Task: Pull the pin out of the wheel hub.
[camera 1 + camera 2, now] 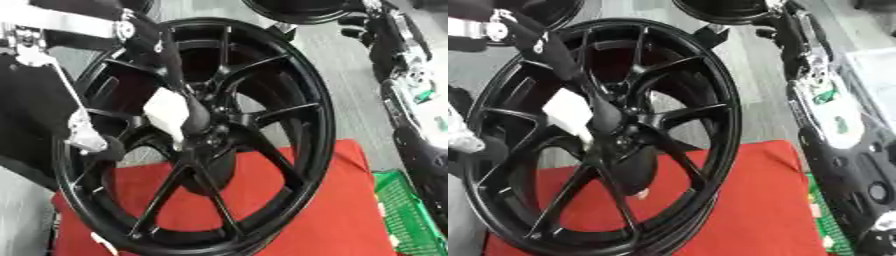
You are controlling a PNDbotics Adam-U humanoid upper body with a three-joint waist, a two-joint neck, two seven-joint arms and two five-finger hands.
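A large black spoked wheel [289,75] lies flat on a red mat [337,215]. Its hub [214,132] sits in the middle of the spokes. My left arm comes in from the upper left, and my left hand [194,116] reaches down onto the hub. A white block-shaped piece [166,111] lies against that hand just left of the hub; I cannot make out whether it is the pin. The hand hides the hub's centre. My right arm runs up the right side, and my right hand [779,26] is at the top, away from the wheel.
A second black wheel [297,12] shows at the top edge. A green basket [409,215] stands at the lower right beside the mat. Grey floor lies behind the wheel.
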